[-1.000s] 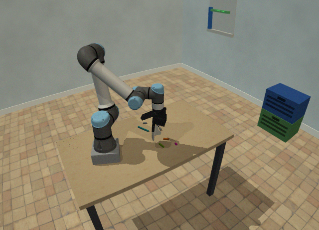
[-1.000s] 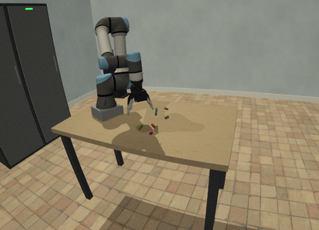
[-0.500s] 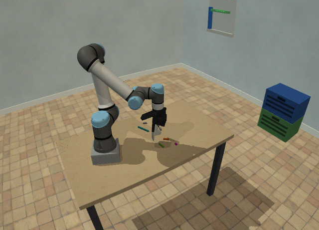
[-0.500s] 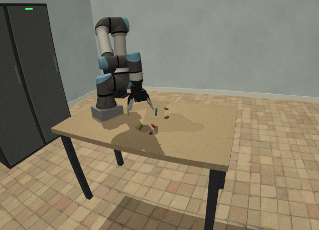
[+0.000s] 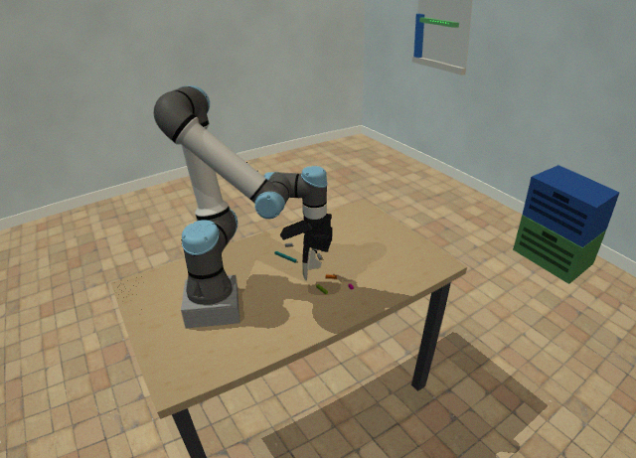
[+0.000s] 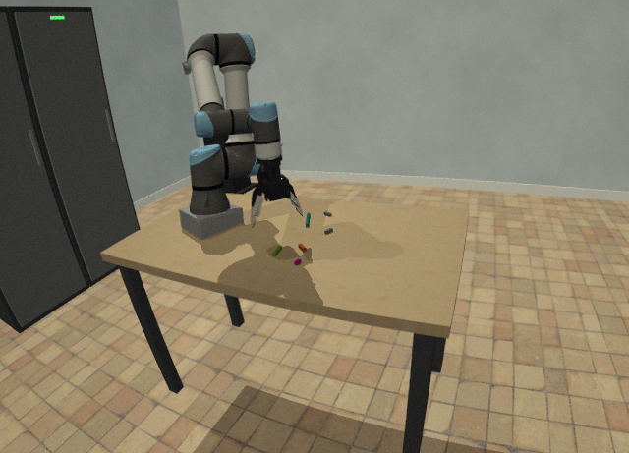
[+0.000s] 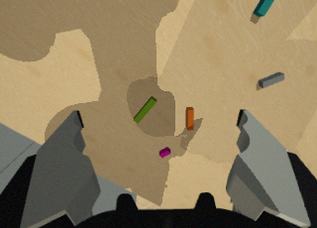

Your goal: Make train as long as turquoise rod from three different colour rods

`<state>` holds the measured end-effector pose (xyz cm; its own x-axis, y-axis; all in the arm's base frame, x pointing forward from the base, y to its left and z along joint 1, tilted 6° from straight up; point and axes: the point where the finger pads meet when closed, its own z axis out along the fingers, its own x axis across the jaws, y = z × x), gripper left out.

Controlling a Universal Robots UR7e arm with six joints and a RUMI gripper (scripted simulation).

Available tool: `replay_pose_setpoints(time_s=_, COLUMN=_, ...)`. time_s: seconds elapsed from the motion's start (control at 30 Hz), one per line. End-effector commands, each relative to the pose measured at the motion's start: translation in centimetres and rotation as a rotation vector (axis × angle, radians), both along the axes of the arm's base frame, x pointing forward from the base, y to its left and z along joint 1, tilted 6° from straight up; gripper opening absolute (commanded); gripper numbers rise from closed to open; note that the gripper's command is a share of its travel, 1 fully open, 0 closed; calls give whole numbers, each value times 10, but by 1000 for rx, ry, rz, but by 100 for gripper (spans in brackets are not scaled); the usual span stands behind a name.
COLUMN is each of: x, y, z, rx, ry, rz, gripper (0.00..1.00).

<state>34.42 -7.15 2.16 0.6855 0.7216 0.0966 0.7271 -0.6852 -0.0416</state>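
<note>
My gripper (image 7: 159, 111) is open and empty, held above the table; it also shows in the top view (image 5: 311, 265) and the exterior view (image 6: 276, 212). In the wrist view, between the fingers and below them, lie a lime rod (image 7: 145, 109), an orange rod (image 7: 189, 118) and a small magenta rod (image 7: 164, 152), all apart from each other. A grey rod (image 7: 270, 79) lies to the right and the turquoise rod (image 7: 266, 2) at the top right. In the exterior view a second grey rod (image 6: 327, 213) lies beyond the first (image 6: 328, 231).
The arm's base (image 5: 210, 309) stands on the table's left part. A dark cabinet (image 6: 45, 153) stands left of the table. A blue and green crate stack (image 5: 564, 222) stands on the floor at the right.
</note>
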Motion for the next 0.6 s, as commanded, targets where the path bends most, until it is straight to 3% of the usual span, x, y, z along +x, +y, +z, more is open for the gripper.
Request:
replay_pose_setpoints(time_s=0.0, x=0, y=0, z=0, rx=-1, ry=-1, rz=0, gripper=100)
replay_pose_setpoints(time_s=0.57, x=1, y=1, z=0, rx=0, ry=1, rz=-19, gripper=100)
